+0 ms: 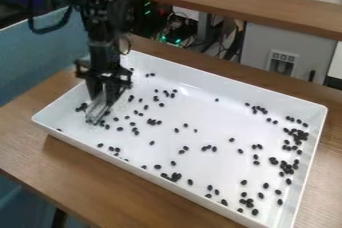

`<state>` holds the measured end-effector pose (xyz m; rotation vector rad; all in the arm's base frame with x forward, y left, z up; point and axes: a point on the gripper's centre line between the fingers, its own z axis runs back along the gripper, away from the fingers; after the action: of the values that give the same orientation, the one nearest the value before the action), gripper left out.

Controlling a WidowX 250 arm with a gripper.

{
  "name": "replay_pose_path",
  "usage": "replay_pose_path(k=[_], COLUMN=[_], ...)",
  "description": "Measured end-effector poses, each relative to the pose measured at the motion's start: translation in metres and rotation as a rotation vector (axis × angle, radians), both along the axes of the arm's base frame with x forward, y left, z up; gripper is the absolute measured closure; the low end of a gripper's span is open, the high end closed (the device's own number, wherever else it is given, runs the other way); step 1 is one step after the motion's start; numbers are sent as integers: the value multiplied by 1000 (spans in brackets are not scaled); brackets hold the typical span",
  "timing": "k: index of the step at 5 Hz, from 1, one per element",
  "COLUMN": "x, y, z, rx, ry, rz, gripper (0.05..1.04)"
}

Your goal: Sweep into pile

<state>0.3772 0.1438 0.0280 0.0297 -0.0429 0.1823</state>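
Brown wooden table [67, 159] bears a white rectangular tray [214, 87] of scattered black oval beans [176, 177]. The black gripper [105, 93], slightly parted, clamps a translucent flat tool [96, 112].

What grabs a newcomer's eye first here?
The big white tray on the wooden table, with small dark pieces strewn across its floor, thickest toward the right of the view. Next, the black gripper hanging over the tray's left end, a greyish flat piece at its lower end, near some of the dark bits.
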Motion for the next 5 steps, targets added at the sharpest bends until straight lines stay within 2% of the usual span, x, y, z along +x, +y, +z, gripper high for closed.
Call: replay_pose_path(k=[1,2,3,4,5], x=[-5,-8,-1,8,14], y=[3,4,-11,-42,-106], z=[-3,-3,-2,-3,-4], rx=[-57,-113,-172,-208,-239], ry=[-51,-74,-115,-121,-71], rz=[-124,-214,-294,-351,-433], gripper=[711,711,711,710,711])
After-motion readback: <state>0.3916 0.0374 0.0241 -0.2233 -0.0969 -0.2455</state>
